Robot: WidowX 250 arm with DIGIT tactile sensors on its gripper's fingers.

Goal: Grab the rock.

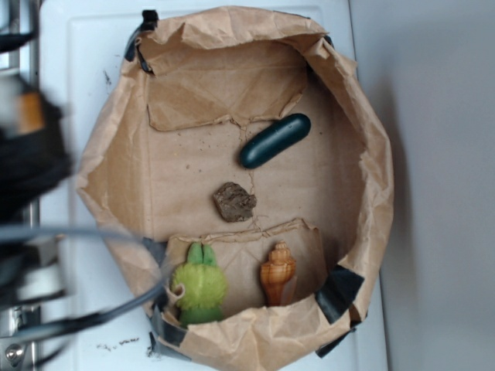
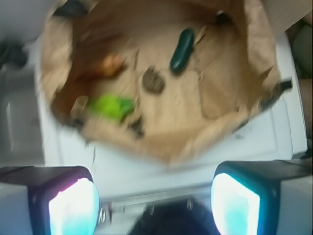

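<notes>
Brown paper lines the tub (image 1: pixel 363 154), and the rock (image 1: pixel 234 202) lies on its floor near the middle, touching nothing. In the wrist view the gripper (image 2: pixel 154 200) hangs outside the tub, over the white surface (image 2: pixel 274 142), with both fingers (image 2: pixel 73 208) spread wide and nothing between them. The rock (image 2: pixel 153 81) sits well ahead of the fingers, roughly midway between their lines. Beyond it and toward the right finger's side lies the dark-green cucumber (image 2: pixel 182 51), apart from it. The green plush (image 2: pixel 112 106) is nearer the left finger, with the blurred orange shell (image 2: pixel 111 63) behind it.
</notes>
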